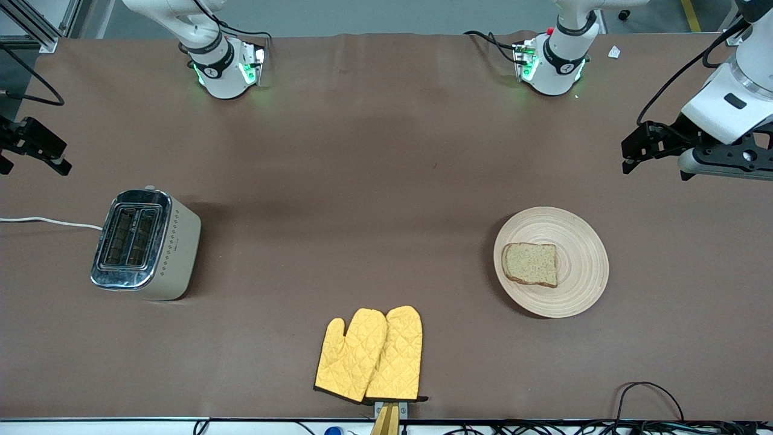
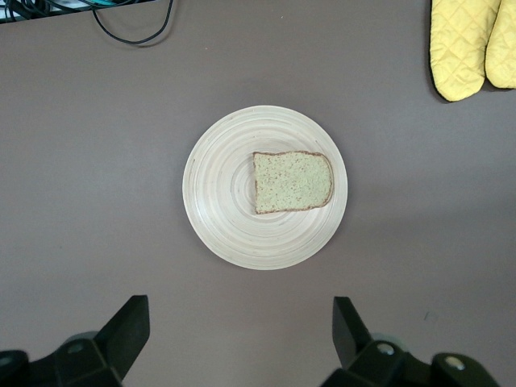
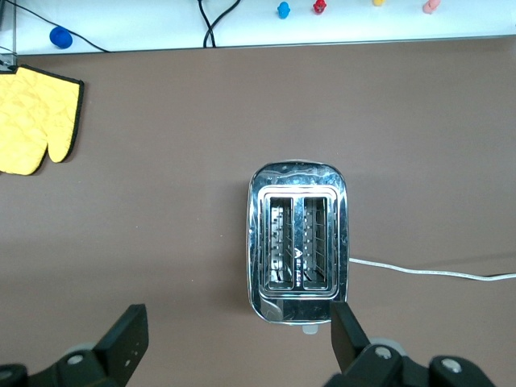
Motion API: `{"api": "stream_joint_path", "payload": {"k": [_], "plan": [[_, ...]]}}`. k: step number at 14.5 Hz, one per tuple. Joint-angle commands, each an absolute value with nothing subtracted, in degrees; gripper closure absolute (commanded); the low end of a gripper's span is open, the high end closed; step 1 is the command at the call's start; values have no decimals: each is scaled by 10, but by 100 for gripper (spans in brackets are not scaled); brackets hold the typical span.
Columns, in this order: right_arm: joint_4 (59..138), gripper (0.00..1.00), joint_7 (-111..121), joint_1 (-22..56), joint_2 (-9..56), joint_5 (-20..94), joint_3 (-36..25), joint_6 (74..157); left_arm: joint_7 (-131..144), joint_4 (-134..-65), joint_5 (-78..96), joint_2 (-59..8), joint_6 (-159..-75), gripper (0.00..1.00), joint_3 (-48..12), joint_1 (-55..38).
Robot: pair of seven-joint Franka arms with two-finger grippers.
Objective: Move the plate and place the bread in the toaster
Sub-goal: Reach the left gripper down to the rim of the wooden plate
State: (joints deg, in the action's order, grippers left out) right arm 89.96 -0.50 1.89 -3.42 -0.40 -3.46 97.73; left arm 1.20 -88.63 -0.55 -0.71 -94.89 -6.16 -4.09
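The light wooden plate (image 1: 551, 261) lies toward the left arm's end of the table, with the brown bread slice (image 1: 531, 263) on it. Both show in the left wrist view: the plate (image 2: 226, 214) and the bread (image 2: 292, 181). The toaster (image 1: 145, 244) stands toward the right arm's end, both slots empty, and it also shows in the right wrist view (image 3: 300, 242). My left gripper (image 1: 635, 151) is open and empty, up over bare table beside the plate (image 2: 240, 339). My right gripper (image 1: 30, 151) (image 3: 239, 343) is open and empty, up over the table by the toaster.
A pair of yellow oven mitts (image 1: 369, 354) lies at the table's front edge, between toaster and plate. The toaster's white cord (image 1: 48, 222) runs off the right arm's end. Black cables (image 1: 649, 399) lie along the front edge.
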Motion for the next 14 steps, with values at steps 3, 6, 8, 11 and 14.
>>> {"api": "stream_joint_path", "payload": {"k": [3, 6, 8, 11, 14], "plan": [[905, 0, -11, 21, -43, -11, -34, 957, 1, -882, -17, -5, -939, 0, -62, -39], [905, 0, -11, 21, -43, -11, -34, 957, -65, -883, -7, -32, -939, 0, -57, 10], [905, 0, -11, 21, -42, -11, -34, 957, -149, -882, 23, -62, -939, 0, -57, 61], [906, 0, -12, 19, -42, -11, -35, 956, -197, -882, 117, -130, -940, 0, -57, 144], [910, 0, -11, 17, -40, -10, -36, 955, -196, -882, 202, -210, -953, 0, -57, 184]]}}
